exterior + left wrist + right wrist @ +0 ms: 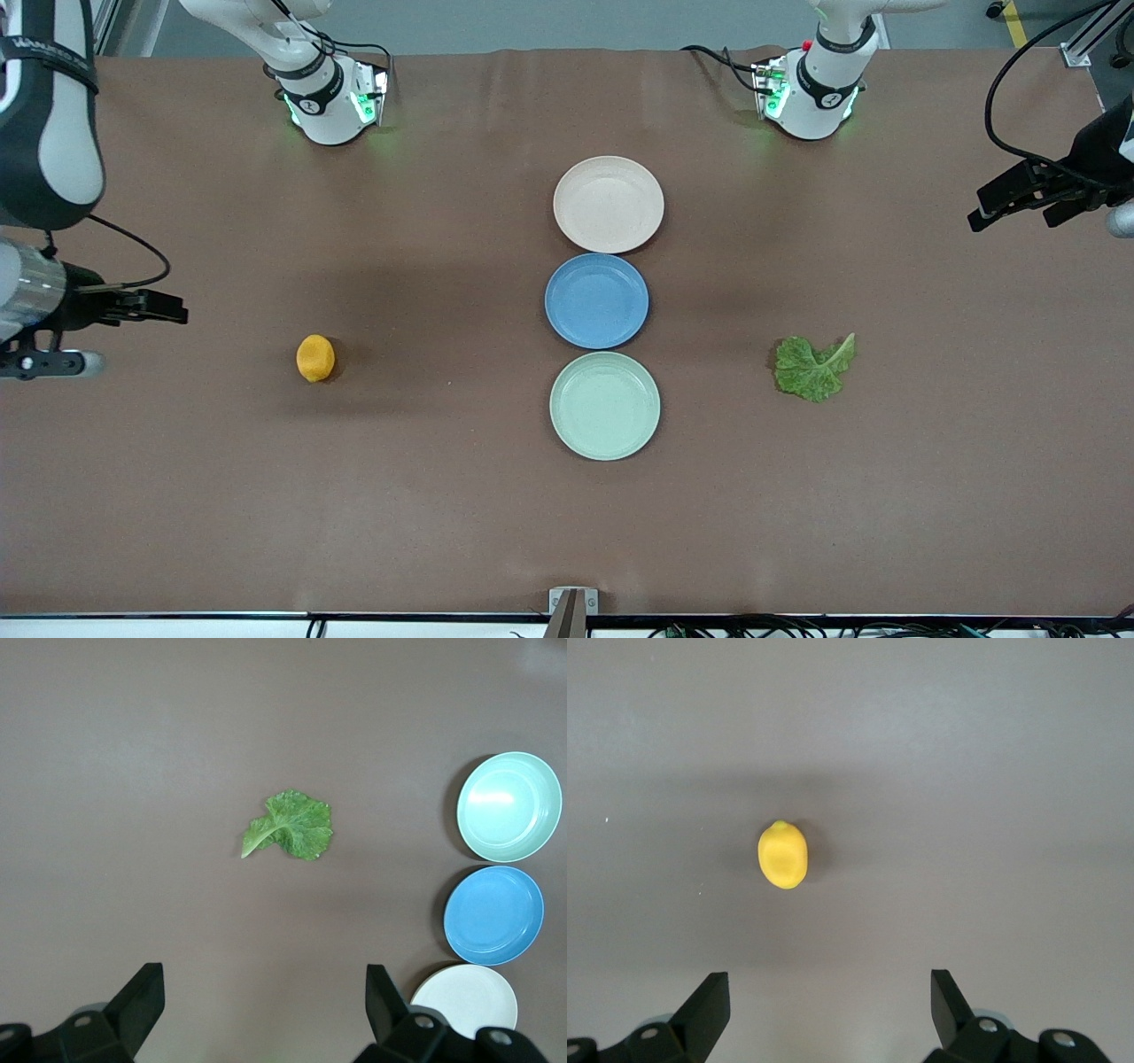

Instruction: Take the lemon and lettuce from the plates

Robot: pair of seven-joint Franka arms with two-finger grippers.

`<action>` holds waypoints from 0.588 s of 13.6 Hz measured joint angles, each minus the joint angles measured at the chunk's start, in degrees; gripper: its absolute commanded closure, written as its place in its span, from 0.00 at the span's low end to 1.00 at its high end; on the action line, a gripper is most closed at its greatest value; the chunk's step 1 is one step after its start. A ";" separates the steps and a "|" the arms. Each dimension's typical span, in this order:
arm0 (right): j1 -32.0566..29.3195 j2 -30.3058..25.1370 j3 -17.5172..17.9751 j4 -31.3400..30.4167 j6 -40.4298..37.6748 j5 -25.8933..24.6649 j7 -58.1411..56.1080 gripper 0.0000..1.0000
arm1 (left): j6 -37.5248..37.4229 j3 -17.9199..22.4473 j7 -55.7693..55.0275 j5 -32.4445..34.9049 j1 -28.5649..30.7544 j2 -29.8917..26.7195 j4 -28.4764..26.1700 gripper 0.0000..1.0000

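Your left gripper (261,1014) hangs high over the table's (266,496) edge at the left arm's end, jaws spread wide, nothing between the fingers (142,997). Your right gripper (830,1010) hangs over the edge at the right arm's end, jaws equally wide and empty.

The lettuce (813,365) lies flat on bare table toward the left arm's end, well apart from every plate. In the left wrist view you see it in open view, nothing lying between it and the gripper.

The lemon (315,358) sits on bare table toward the right arm's end, also well apart from the plates. The right wrist view shows it alone on the brown surface, with a clear path above it.

Down the table's middle you have three plates in a line, rims almost touching: the beige plate (609,204) farthest from the front camera, the blue plate (596,300) between, the mint plate (605,405) nearest. All three are empty.
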 measured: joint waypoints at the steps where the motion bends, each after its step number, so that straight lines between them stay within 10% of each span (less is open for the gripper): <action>1: -0.28 0.02 0.00 0.69 -0.90 0.00 0.00 0.00 | 0.00 0.01 0.00 0.00 0.00 0.00 0.00 0.00; 8: -0.27 0.16 0.36 2.61 -3.88 0.08 0.02 0.00 | 0.00 -0.09 0.53 1.72 -0.23 0.00 0.08 0.00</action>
